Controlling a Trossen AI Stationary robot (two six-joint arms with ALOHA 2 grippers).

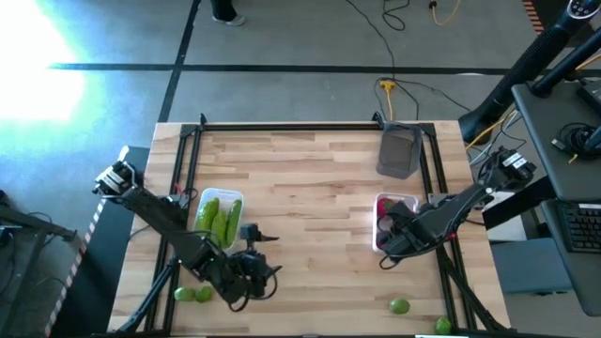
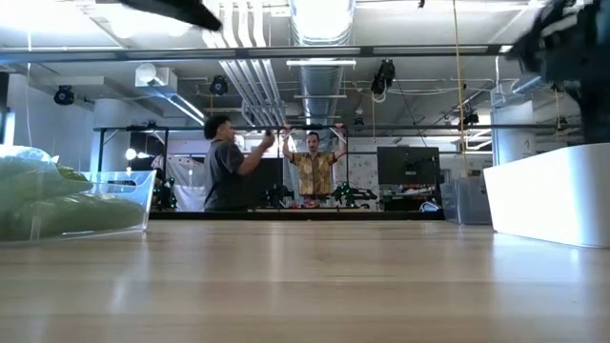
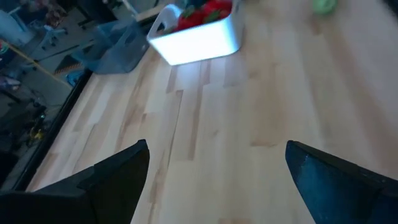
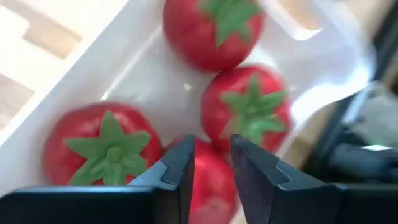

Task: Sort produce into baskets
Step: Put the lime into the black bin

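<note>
My right gripper hangs over the whitish basket at the table's right, fingers only a narrow gap apart and holding nothing. Several red tomatoes with green tops lie in that basket below it. My left gripper is wide open and empty over bare table near the front left. Beside it, a clear basket holds green cucumbers. Two limes lie on the table at the front left, and two more lie at the front right. The grey basket stands at the far right.
A black frame runs along the table's far edge and down both sides. Bare wood lies between the two near baskets. In the low view, people stand in the room beyond the table. A desk stands off the right side.
</note>
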